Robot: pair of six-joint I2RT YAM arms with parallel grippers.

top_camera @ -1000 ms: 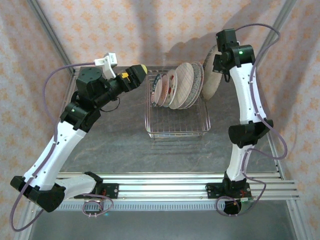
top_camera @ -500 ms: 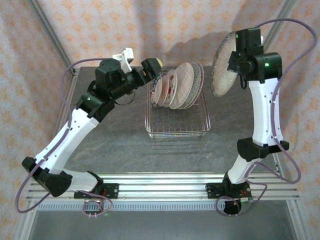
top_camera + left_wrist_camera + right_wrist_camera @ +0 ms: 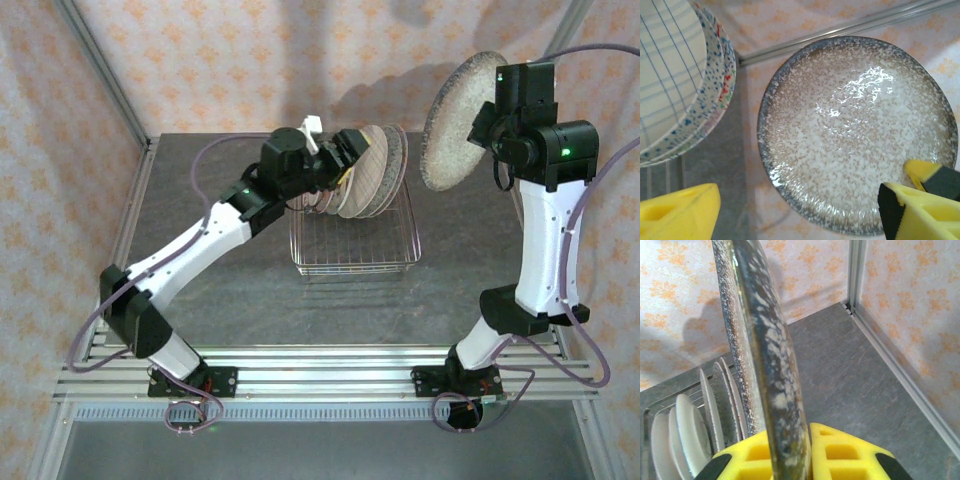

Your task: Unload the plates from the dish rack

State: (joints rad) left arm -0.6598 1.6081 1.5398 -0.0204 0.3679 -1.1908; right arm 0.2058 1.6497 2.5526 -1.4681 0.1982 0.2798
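Observation:
My right gripper [image 3: 497, 112] is shut on the rim of a speckled grey-brown plate [image 3: 461, 120], held on edge high above the table, to the right of the dish rack [image 3: 355, 263]. In the right wrist view the plate's edge [image 3: 765, 355] is pinched between the yellow fingers [image 3: 850, 455]. Several plates [image 3: 366, 172] stand upright in the rack. My left gripper [image 3: 350, 148] hovers over their left end, open. The left wrist view has its yellow fingers [image 3: 685, 210] wide apart, a blue plaid plate [image 3: 665, 75] at upper left and the lifted speckled plate [image 3: 855, 135] beyond.
The rack's front half [image 3: 355, 240] holds no plates. Dark grey tabletop [image 3: 470, 230] lies bare to the right of the rack and to its left [image 3: 220, 290]. Patterned walls and metal frame posts [image 3: 100, 70] close in the back and sides.
The right arm has lifted the speckled plate up and to the right, out of the rack. The left arm has swung right, from beside the rack to over the standing plates.

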